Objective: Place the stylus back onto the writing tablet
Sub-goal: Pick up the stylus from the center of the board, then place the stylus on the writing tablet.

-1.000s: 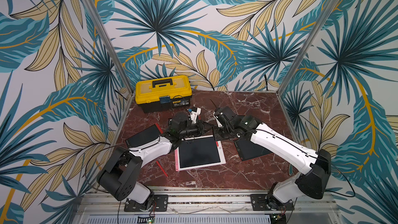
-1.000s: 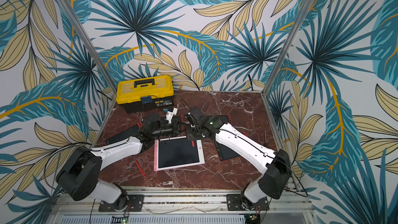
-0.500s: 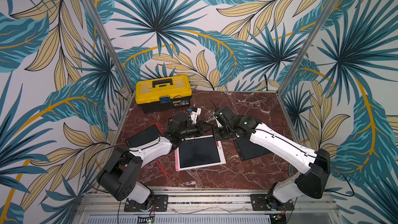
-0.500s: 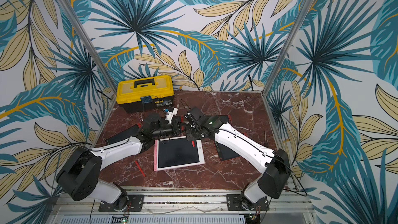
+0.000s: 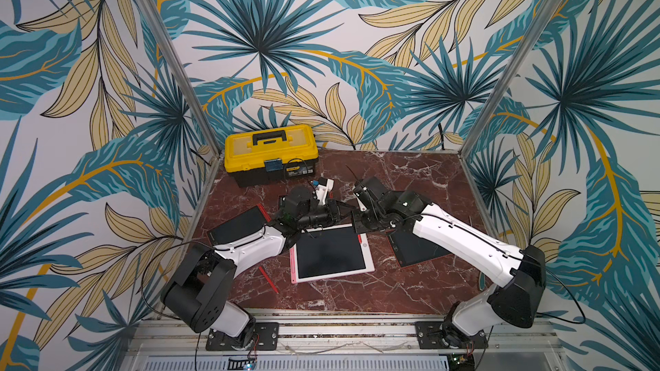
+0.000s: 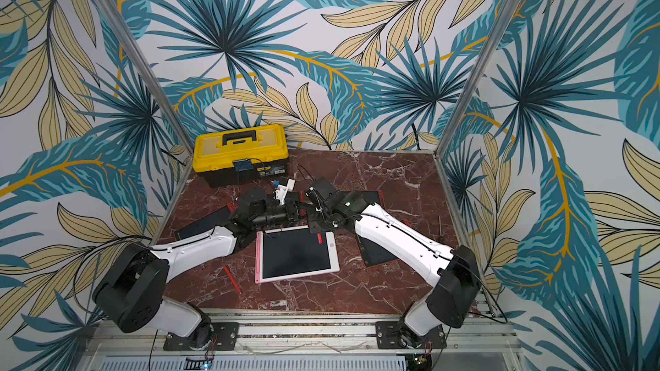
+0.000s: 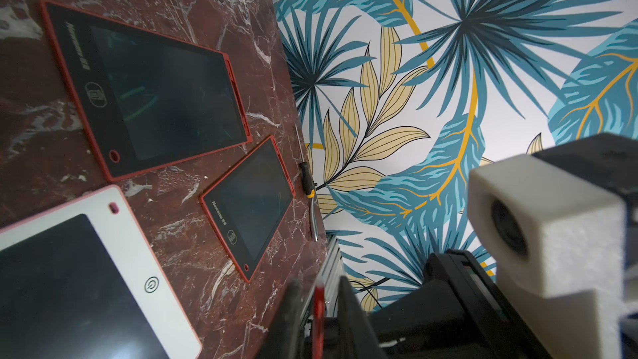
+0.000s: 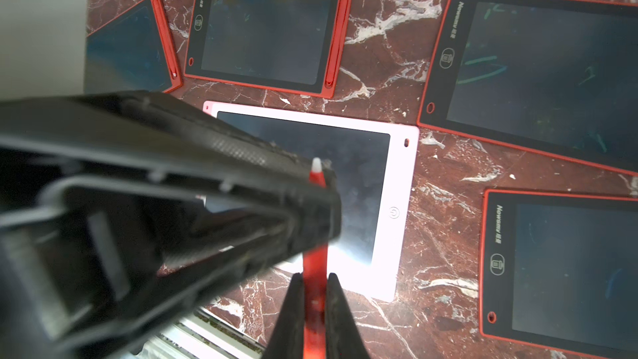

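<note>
Yellow toolbox (image 5: 270, 148) closed, contents hidden; right pincer (image 8: 315, 279) grips red stylus (image 8: 314, 257).

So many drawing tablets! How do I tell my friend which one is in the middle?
Find the yellow toolbox at the back of the dark red marble table. Come forward to the table's middle, where a tablet lies flat. It alone has a white front with a pink edge; the other tablets around it are black with red frames.
</note>
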`<state>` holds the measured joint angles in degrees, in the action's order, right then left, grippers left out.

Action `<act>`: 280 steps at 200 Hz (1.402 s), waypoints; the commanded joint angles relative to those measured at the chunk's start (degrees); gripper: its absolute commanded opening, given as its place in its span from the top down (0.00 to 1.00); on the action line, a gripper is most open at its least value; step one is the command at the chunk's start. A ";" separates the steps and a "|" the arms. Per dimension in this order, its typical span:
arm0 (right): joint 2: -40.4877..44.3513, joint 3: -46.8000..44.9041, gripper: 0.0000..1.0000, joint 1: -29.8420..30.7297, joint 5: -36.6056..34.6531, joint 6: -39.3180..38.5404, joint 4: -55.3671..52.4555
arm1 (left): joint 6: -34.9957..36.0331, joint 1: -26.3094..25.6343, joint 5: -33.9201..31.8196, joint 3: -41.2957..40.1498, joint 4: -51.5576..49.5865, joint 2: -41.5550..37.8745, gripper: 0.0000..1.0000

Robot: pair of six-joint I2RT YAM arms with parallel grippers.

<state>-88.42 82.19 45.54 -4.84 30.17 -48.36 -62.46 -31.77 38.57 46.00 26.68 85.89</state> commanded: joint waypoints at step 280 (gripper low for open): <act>-19.55 9.18 0.93 -39.29 2.55 -33.92 -4.19 | 37.76 -6.01 -7.47 0.99 -28.78 -16.19 0.00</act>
<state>-105.75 89.65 8.12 -1.54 -0.73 -51.53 -26.15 -37.28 32.23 46.09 -1.21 71.24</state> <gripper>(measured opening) 0.109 0.995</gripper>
